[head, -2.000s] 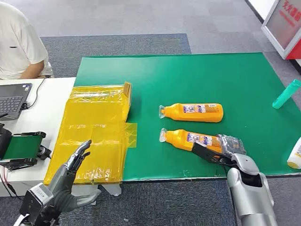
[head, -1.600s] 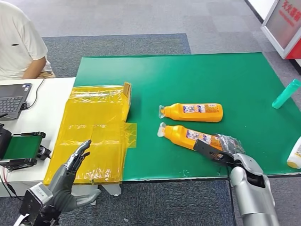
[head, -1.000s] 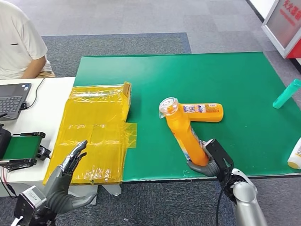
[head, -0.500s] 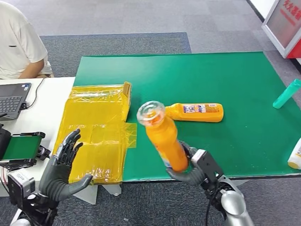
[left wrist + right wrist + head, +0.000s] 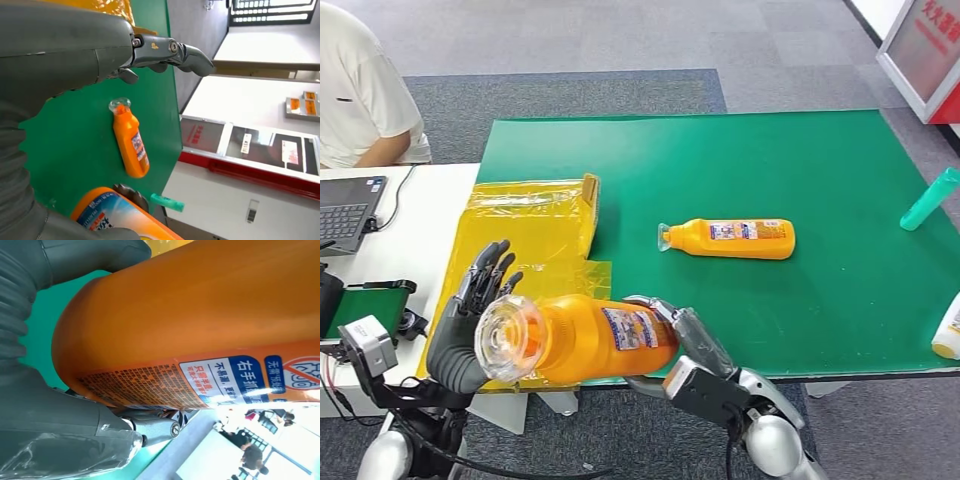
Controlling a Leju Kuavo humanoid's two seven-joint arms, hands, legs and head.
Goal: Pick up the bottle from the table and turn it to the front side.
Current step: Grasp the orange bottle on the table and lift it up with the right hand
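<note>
Lifted off the green mat, orange plastic bottle (image 5: pixel 576 338) now lies sideways in right hand (image 5: pixel 690 350), grasped at its base, clear cap toward spread empty left hand (image 5: pixel 471 320) for handover. Beyond: second orange bottle (image 5: pixel 731 238) lying flat.

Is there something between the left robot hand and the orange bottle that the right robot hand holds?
Nothing visible. The held bottle lies sideways in the right robot hand, its cap end toward the open left robot hand, with no object between them.
</note>
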